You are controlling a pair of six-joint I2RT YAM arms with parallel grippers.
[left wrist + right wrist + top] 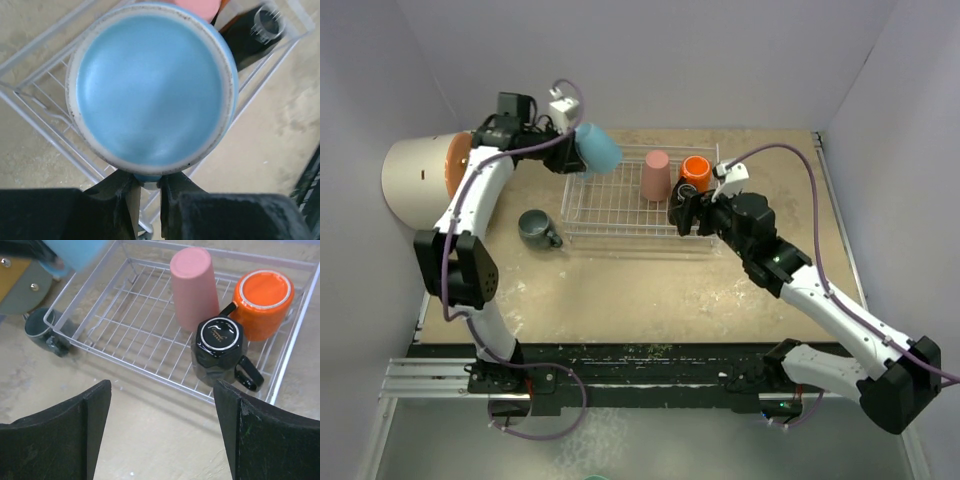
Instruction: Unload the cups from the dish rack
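Observation:
My left gripper [570, 148] is shut on the handle of the light blue mug [598, 147], held tilted above the far left corner of the white wire dish rack [610, 215]; in the left wrist view the mug's base [150, 87] fills the frame above my gripper [146, 184]. The pink tumbler [656, 175], orange mug [695, 172] and black mug [218, 347] stand upside down in the rack's right part. The grey-teal mug [535, 227] sits on the table left of the rack. My right gripper [162, 405] is open, just in front of the rack near the black mug.
A cream cylinder with an orange face [420, 175] stands at the far left. The table's right side [790, 200] is bare sand-coloured surface, walled by white panels.

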